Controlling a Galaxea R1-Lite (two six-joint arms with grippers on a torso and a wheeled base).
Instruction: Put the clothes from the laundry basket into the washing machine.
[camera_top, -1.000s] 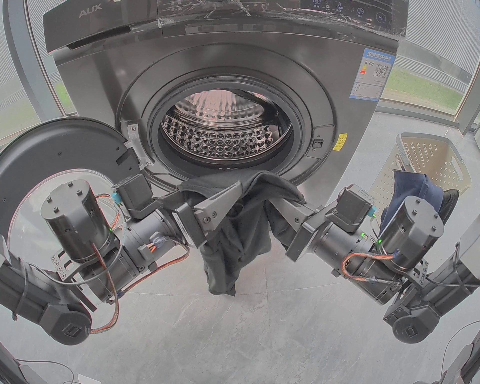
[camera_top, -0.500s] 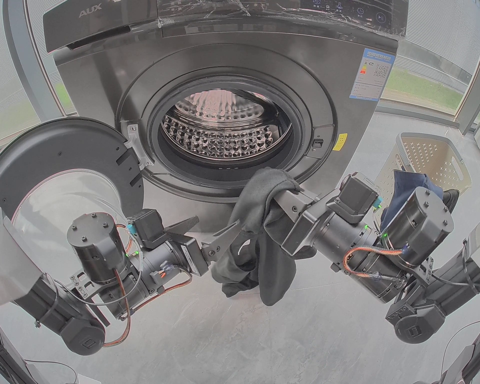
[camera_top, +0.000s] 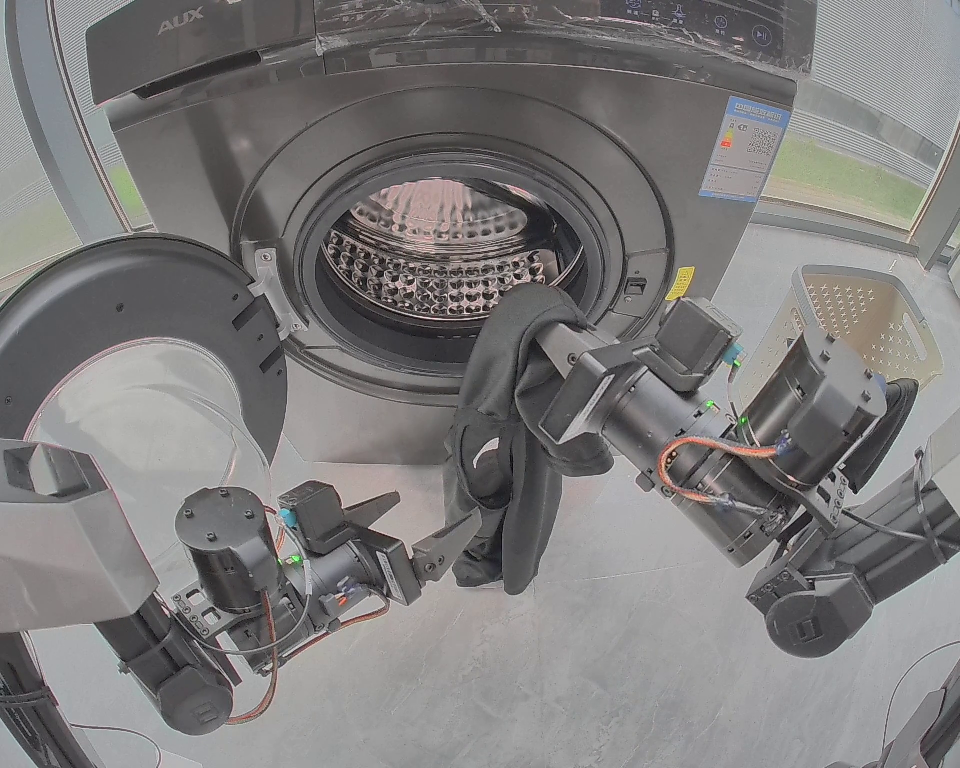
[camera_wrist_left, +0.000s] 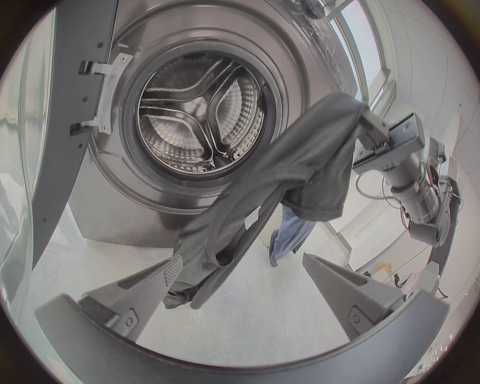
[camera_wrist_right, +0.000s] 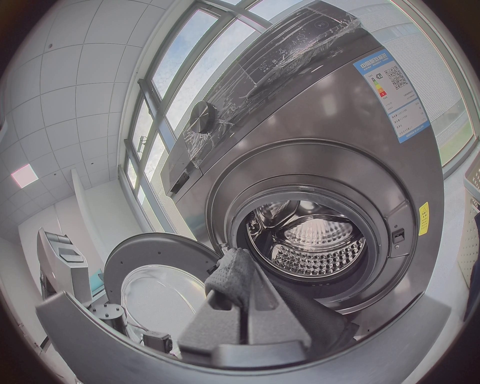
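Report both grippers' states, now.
Left gripper: open, holding nothing.
Right gripper: shut on the dark garment.

The garment (camera_top: 500, 390) drapes over the right hand (camera_top: 550, 340), hiding its fingertips. The right arm (camera_top: 680, 440) covers part of the near side of the basket (camera_top: 860, 310) and some of the clothes in it. The top of the washer (camera_top: 450, 110) runs out of view.
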